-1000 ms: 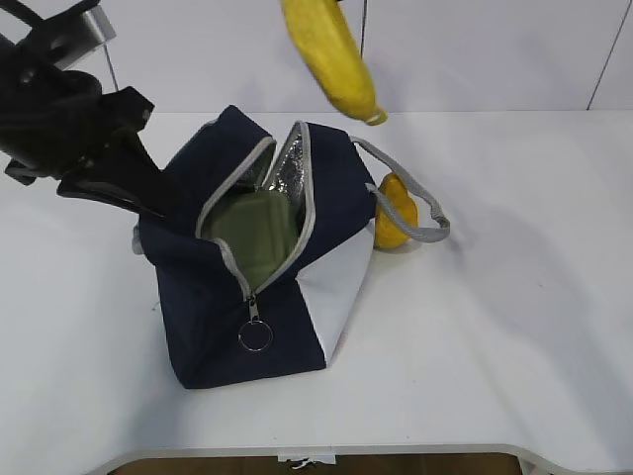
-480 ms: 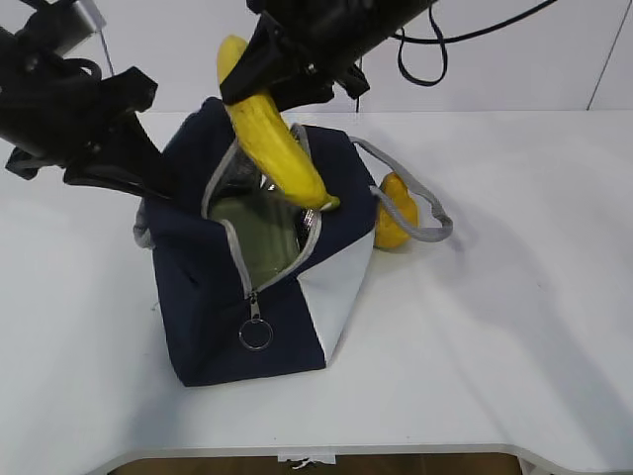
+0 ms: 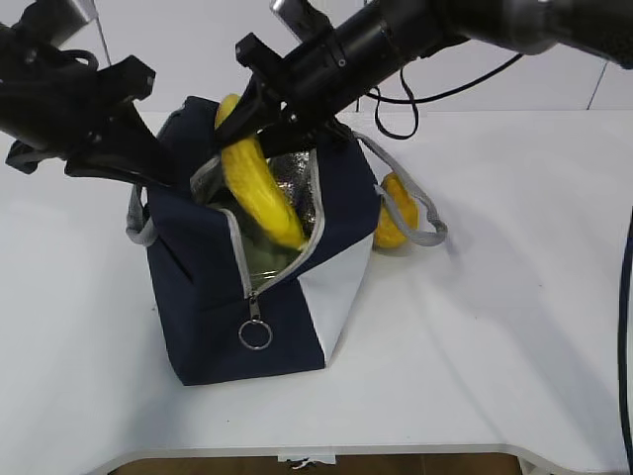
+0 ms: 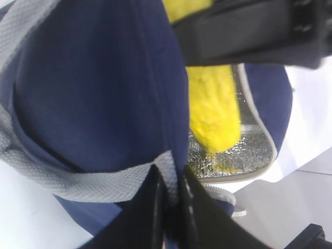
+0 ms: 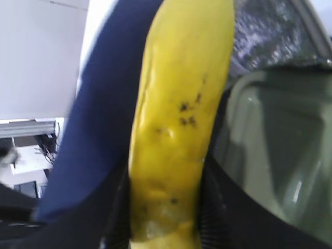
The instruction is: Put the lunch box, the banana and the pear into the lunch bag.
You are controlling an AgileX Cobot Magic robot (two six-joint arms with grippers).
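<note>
Right jaws clamped on banana — tip inside lunch bag, left jaws pinching bag's rim, no readable writing

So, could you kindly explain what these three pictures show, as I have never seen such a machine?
It is a robot with two black arms, each ending in a gripper. One picture looks at the table from outside; the other two come from cameras on the wrists. The left gripper is shut on the edge of the navy lunch bag, holding it open. The right gripper holds the banana, whose lower end is inside the bag's opening. The green-lidded lunch box already lies inside. The pear sits on the white table, right beside the bag.
</note>
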